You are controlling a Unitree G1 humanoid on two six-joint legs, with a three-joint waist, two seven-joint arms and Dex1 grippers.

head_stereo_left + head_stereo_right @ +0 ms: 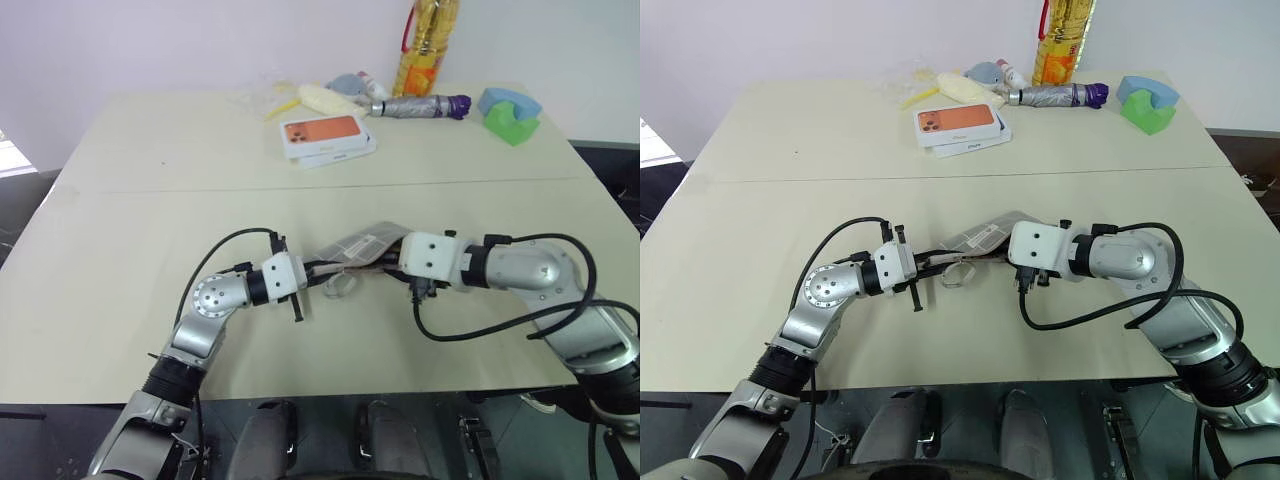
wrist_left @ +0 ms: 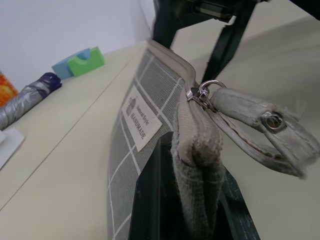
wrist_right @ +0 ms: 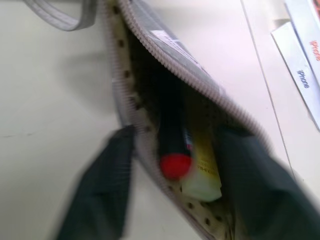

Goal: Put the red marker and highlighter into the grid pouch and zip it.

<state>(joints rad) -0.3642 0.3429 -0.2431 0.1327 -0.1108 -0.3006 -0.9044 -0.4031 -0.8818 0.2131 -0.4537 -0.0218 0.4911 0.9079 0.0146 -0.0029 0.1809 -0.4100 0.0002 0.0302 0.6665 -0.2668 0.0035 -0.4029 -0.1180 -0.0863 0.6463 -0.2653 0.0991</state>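
Note:
The grid pouch (image 1: 355,247) lies at the table's near middle, lifted slightly between both arms. My left gripper (image 2: 192,165) is shut on the pouch's end, beside the zipper's ring pull (image 2: 207,87) and a grey strap (image 2: 260,130). The pouch's other end gapes open. Inside it, side by side, lie the red marker (image 3: 172,145), red end outward, and the yellow highlighter (image 3: 202,172). My right gripper (image 3: 176,134) is open, with one finger on each side of that open mouth. In the head views its fingers are hidden under the wrist (image 1: 430,255).
At the table's far side lie an orange-and-white phone box (image 1: 325,135), a folded umbrella (image 1: 420,106), a blue and green block (image 1: 510,115), a tall yellow bottle (image 1: 425,45) and a pale yellow banana-like object (image 1: 320,97). Bare tabletop (image 1: 150,230) spreads to the left.

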